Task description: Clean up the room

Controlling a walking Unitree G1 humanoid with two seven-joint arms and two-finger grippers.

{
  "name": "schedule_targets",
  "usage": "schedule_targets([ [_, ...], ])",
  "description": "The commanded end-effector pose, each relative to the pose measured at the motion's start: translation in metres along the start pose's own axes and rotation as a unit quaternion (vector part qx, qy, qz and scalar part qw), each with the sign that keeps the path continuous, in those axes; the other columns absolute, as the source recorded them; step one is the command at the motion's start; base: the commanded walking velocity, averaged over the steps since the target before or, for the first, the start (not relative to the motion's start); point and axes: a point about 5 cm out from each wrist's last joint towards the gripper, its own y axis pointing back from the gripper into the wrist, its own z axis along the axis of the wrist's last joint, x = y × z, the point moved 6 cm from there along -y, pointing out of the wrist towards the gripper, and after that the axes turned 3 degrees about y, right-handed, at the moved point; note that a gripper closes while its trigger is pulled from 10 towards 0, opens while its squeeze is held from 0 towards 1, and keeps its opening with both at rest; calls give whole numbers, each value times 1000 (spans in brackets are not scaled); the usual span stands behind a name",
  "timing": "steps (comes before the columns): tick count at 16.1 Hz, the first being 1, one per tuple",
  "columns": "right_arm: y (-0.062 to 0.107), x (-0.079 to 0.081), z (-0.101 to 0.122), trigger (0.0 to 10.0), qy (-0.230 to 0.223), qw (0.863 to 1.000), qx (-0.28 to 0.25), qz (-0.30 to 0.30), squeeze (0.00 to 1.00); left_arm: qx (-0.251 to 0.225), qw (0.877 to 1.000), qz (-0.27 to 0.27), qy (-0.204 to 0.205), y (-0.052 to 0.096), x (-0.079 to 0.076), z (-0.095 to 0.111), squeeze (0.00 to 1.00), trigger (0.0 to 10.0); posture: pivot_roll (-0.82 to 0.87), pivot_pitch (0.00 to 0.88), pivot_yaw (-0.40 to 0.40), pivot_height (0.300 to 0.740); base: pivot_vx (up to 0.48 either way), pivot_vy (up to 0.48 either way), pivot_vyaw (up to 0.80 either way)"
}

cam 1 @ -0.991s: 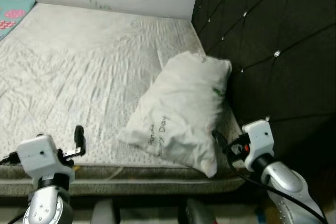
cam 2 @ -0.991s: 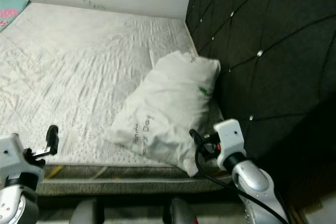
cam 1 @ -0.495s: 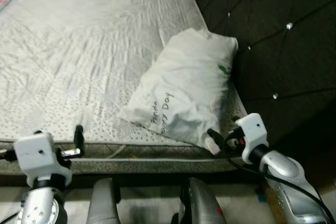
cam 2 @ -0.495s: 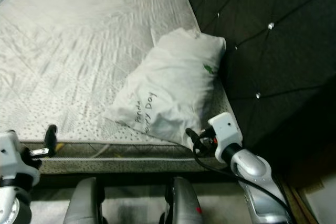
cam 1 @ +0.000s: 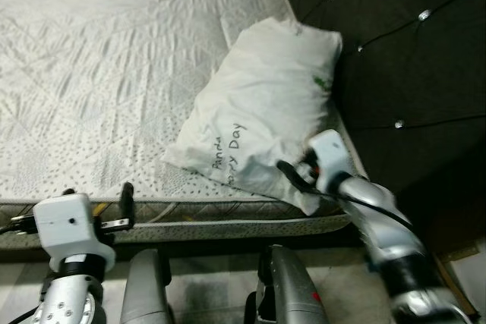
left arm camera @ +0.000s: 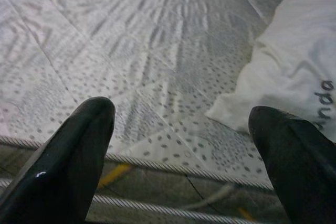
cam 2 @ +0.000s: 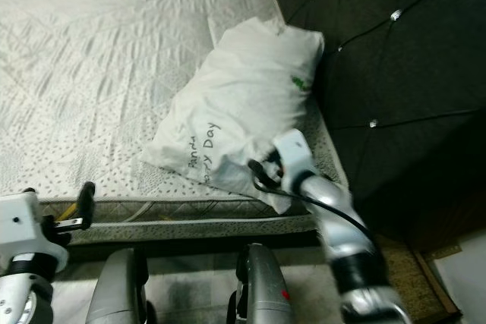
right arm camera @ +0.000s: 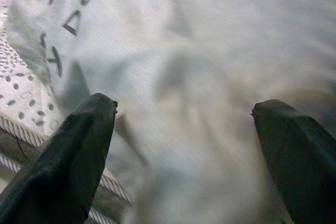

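A white pillow (cam 1: 266,123) printed with dark lettering is seen lying on the bare quilted mattress (cam 1: 99,73), at its near corner beside the black tufted headboard (cam 1: 402,51). The right tool (right arm camera: 184,124) is held at the pillow's near lower corner, its fingers (right arm camera: 79,150) spread wide with the fabric bulging between them, nothing yet clamped. The left tool (left arm camera: 184,156) is held low at the mattress's near edge, well apart from the pillow, its fingers (left arm camera: 73,150) likewise spread wide and empty.
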Motion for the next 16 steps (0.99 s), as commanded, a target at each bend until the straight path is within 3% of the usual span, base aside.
schedule_targets([
  [1, -1, -2, -7, 10000, 5, 1000, 19, -11, 0, 4, 1000, -8, 2, 3, -3, 1, 0, 10000, 34, 216, -140, 579, 0, 0, 0],
  [4, -8, 0, -14, 10000, 23, 998, 53, -25, 0, 9, 1000, -21, 8, 3, -7, 1, 0, 10000, 42, 223, -141, 579, 0, 0, 0],
  [6, -13, -9, -23, 10000, 62, 993, 80, -57, 0, 11, 999, -36, 12, 5, -14, 2, 0, 10000, 48, 220, -144, 579, 0, 0, 0],
  [8, -14, -21, -19, 10000, 126, 985, 80, -90, 0, 14, 999, -38, 14, 5, -15, 1, 0, 10000, 49, 216, -144, 579, 0, 0, 0],
  [9, -15, -26, -17, 10000, 136, 982, 84, -104, 0, 14, 999, -39, 15, 4, -16, 1, 0, 10000, 50, 213, -144, 579, 0, 0, 0],
  [13, -17, -23, -27, 10000, 189, 973, 102, -83, 0, 11, 999, -41, 20, 1, -18, 4, 0, 10000, 54, 202, -144, 579, 0, 0, 0],
  [14, -17, -19, -30, 9137, 193, 973, 102, -74, 0, 9, 999, -41, 21, 0, -18, 4, 0, 10000, 54, 202, -144, 579, 0, 0, 0],
  [15, -19, -13, -33, 0, 178, 976, 103, -67, 0, 8, 999, -40, 23, -1, -17, 5, 0, 10000, 55, 201, -145, 579, 0, 0, 0],
  [16, -19, -13, -34, 0, 167, 978, 106, -69, 0, 8, 999, -39, 24, -1, -17, 5, 0, 10000, 57, 199, -145, 579, 0, 0, 0],
])
